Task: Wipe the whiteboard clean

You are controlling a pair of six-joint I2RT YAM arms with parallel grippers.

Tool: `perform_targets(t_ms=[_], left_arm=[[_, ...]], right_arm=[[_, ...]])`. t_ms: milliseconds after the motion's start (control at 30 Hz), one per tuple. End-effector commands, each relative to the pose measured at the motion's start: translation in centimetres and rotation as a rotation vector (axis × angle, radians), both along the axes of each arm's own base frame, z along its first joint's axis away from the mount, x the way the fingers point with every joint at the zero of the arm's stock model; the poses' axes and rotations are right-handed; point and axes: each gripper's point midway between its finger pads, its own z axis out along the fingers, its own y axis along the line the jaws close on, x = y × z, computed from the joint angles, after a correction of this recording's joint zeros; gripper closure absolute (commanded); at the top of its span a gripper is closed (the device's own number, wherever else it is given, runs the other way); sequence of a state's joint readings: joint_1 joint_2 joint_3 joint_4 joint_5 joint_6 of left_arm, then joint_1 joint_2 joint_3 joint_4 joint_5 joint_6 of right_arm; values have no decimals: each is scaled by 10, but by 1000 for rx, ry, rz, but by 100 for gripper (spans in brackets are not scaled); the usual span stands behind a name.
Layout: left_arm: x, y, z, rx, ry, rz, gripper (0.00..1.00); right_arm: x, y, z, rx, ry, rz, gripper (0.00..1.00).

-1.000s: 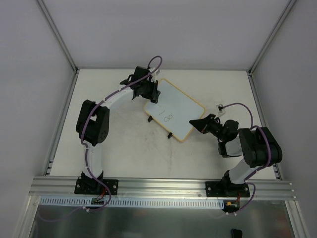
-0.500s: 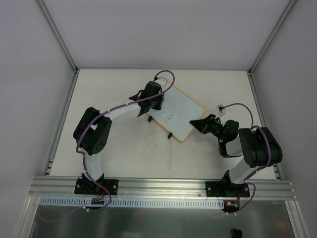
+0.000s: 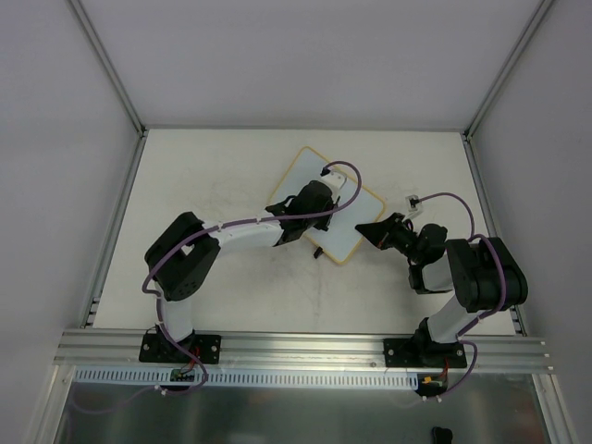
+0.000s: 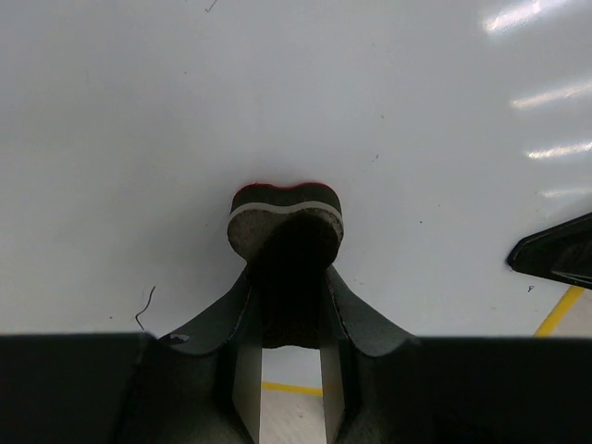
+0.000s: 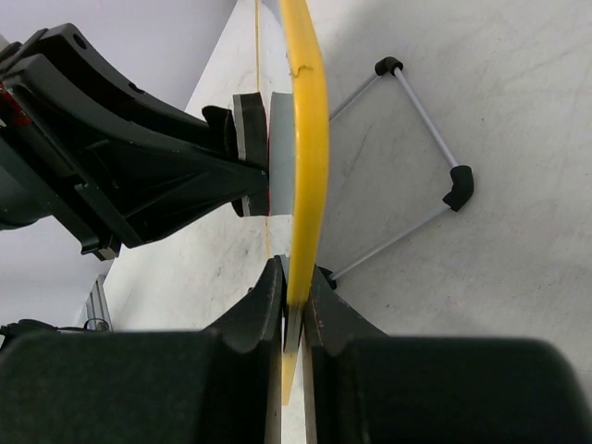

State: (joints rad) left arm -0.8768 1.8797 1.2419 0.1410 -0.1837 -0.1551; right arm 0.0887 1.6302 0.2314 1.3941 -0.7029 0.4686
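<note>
The whiteboard [image 3: 308,169] stands tilted mid-table on its wire feet [image 5: 421,120]. My left gripper [image 3: 319,196] is over the board's middle, shut on the small black eraser [image 4: 285,222], which presses flat against the white surface [image 4: 388,102]. A faint dark squiggle [image 4: 145,310] shows on the board left of the fingers. My right gripper [image 3: 368,229] is shut on the board's yellow frame edge [image 5: 305,139] at its right side. From the right wrist view the eraser [image 5: 248,129] touches the board's face, with the left gripper [image 5: 129,166] behind it.
Grey enclosure walls ring the table. A small white plug on a purple cable [image 3: 412,198] is fixed on the right arm's wrist. An aluminium rail [image 3: 305,347] runs along the near edge by both arm bases.
My left gripper has swept with the eraser from the board's far-left corner down and right to its middle. The dark scribbles no longer show. The right gripper has not moved.
</note>
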Motion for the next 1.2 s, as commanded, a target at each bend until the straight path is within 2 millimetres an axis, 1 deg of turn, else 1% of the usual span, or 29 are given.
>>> perform_targets(t_ms=[0, 67, 133, 200, 233, 267, 333, 367, 400, 467, 500, 600, 667, 767, 833, 900, 967, 1133, 1167], left_arm=[[-65, -38, -64, -46, 199, -196, 100], [-66, -36, -68, -43, 202, -196, 100], [-62, -32, -73, -26, 196, -173, 100], [-56, -23, -81, -11, 203, -144, 100], [-49, -17, -83, -4, 199, -114, 100], [-38, -4, -87, 1, 212, -72, 100], [-29, 15, -95, -11, 257, -20, 100], [-14, 32, -97, -20, 267, 37, 100], [-12, 44, -100, -23, 283, 70, 100], [-5, 61, -101, -23, 284, 114, 100], [0, 74, -100, -17, 279, 147, 100], [10, 94, -98, -19, 271, 211, 100], [14, 101, -97, -23, 269, 234, 100], [19, 119, -99, -5, 266, 295, 100], [21, 138, -106, 16, 274, 368, 100], [19, 152, -111, 27, 281, 420, 100], [23, 169, -113, 32, 278, 476, 100], [27, 192, -113, 73, 251, 552, 100], [28, 194, -113, 77, 249, 557, 100]], right_arm=[[6, -2, 17, -88, -218, -2, 100], [7, -2, 18, -88, -219, -2, 100], [7, -2, 18, -88, -219, -2, 100], [6, -2, 17, -88, -219, -2, 100], [6, -2, 17, -88, -218, -2, 100], [6, -2, 17, -88, -218, -2, 100], [6, -2, 18, -87, -219, -1, 100], [6, -2, 17, -88, -218, -1, 100], [6, -2, 17, -89, -219, 0, 100], [7, -2, 17, -88, -216, 0, 100], [7, -2, 17, -88, -218, -1, 100], [7, -2, 17, -86, -215, 1, 100], [7, -3, 17, -88, -216, 0, 100], [6, -2, 17, -87, -218, 1, 100], [7, -3, 17, -88, -216, 0, 100], [6, -2, 16, -86, -215, 1, 100], [7, -2, 17, -86, -217, 1, 100], [7, -2, 16, -85, -213, 3, 100], [7, -2, 16, -84, -212, 3, 100]])
